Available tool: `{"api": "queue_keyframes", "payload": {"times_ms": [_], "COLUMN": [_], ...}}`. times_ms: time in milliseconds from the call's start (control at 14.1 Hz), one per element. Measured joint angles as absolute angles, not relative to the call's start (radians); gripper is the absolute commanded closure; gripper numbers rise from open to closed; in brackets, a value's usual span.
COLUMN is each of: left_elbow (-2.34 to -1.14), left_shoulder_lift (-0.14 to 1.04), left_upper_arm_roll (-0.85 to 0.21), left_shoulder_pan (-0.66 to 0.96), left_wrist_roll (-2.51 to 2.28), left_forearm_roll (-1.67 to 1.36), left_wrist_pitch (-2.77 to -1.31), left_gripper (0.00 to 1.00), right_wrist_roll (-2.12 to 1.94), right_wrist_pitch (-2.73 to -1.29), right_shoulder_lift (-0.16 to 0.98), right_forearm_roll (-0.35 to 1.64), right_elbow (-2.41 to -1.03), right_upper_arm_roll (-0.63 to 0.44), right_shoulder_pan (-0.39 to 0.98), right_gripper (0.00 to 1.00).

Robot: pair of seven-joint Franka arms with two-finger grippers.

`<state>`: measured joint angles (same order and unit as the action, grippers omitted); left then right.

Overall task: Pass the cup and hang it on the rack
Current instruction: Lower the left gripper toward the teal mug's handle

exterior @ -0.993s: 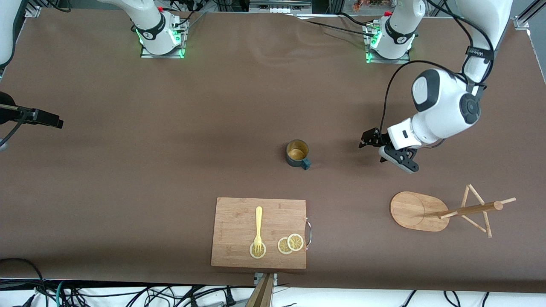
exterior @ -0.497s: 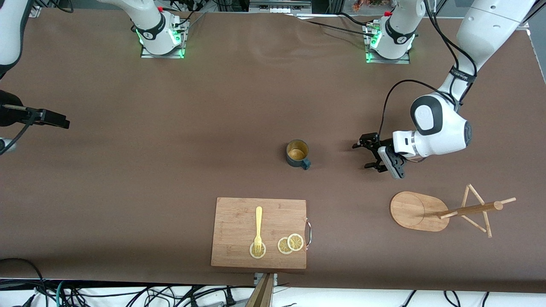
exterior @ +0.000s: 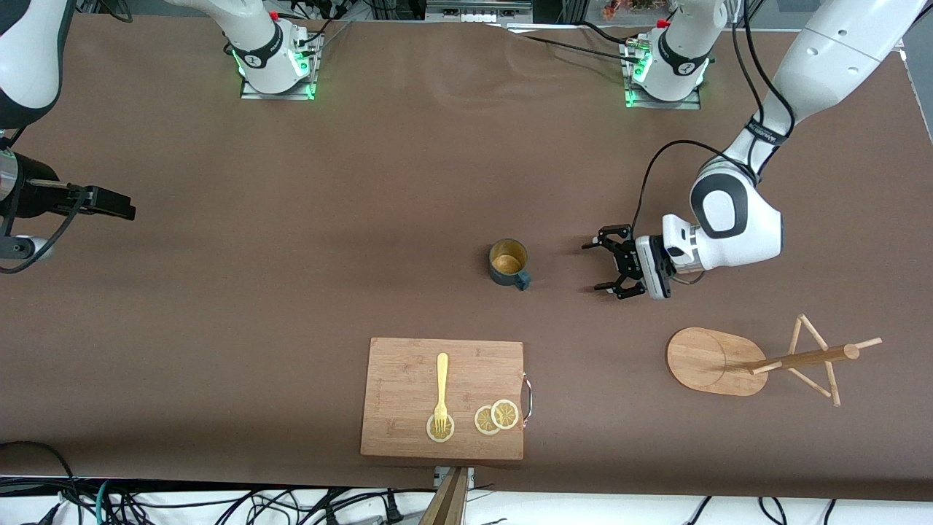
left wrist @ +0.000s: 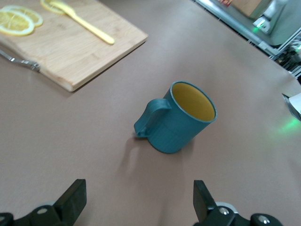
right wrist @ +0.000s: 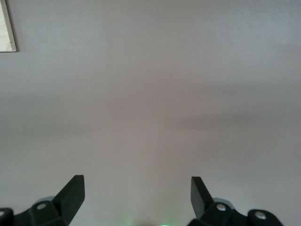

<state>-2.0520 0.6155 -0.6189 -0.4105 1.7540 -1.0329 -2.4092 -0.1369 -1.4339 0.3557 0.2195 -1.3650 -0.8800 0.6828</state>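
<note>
The dark teal cup (exterior: pixel 508 263) stands upright near the middle of the table, yellowish inside, its handle toward the front camera. In the left wrist view the cup (left wrist: pixel 181 118) is ahead of the jaws. My left gripper (exterior: pixel 602 261) is open and empty, low over the table beside the cup toward the left arm's end, pointing at it. It shows open in its wrist view (left wrist: pixel 140 202). The wooden rack (exterior: pixel 758 359) stands nearer the front camera at the left arm's end. My right gripper (right wrist: pixel 137 200) is open and empty over bare table; it sits at the right arm's end (exterior: pixel 120 205).
A rectangular wooden cutting board (exterior: pixel 408 408) lies near the front edge with a yellow fork (exterior: pixel 441 390) and lemon slices (exterior: pixel 496 416) on it. It also shows in the left wrist view (left wrist: pixel 61 52). Cables hang at the table's front edge.
My left gripper has moved toward the cup and lowered, turning level so that it points at the cup. The right arm has shifted slightly toward the table's middle. The cup has not moved.
</note>
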Motion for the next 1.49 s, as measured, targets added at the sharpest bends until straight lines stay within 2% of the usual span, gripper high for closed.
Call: {"api": "queue_keyframes", "payload": {"times_ms": [142,568,709,851,1064,1490], "left_elbow": [-2.037,-1.907,-1.857,-1.809,-1.770,-1.750], "left_shoulder_lift": [0.664,0.783,0.838,0.908,0.980,1.045], "left_upper_arm_roll": [-0.619,-0.628,-0.635,-0.639,-0.640,-0.640], "left_shoulder_pan": [-0.414,-0.429,-0.417,-0.385,-0.350,-0.313], "left_wrist_roll": [1.893,2.254,2.351,2.440,2.518,2.567], "left_forearm_roll": [-1.062,-1.124,-1.174,-1.208,-1.243,-1.246], "left_wrist_pitch": [-2.409,-2.348,-2.306,-2.300,-2.287,-2.270], "left_gripper": [0.00,0.00,0.00,0.00,0.00,0.00], "right_wrist_roll": [-0.137,-0.136,-0.117,-0.080,-0.052,-0.049], "right_wrist_pitch": [-1.435,-1.452,-1.517,-1.599,-1.649,-1.665], "right_shoulder_lift": [0.349,0.276,0.218,0.123,0.010,0.006], "right_forearm_roll": [0.216,0.109,0.081,0.072,0.068,0.067], "right_elbow": [-1.365,-1.372,-1.443,-1.576,-1.719,-1.735], "right_upper_arm_roll": [-0.803,-0.304,-0.127,0.003,0.070,0.074], "right_shoulder_pan": [0.624,0.202,0.047,-0.059,-0.093,-0.097], "right_gripper": [0.00,0.00,0.00,0.00,0.00,0.00]}}
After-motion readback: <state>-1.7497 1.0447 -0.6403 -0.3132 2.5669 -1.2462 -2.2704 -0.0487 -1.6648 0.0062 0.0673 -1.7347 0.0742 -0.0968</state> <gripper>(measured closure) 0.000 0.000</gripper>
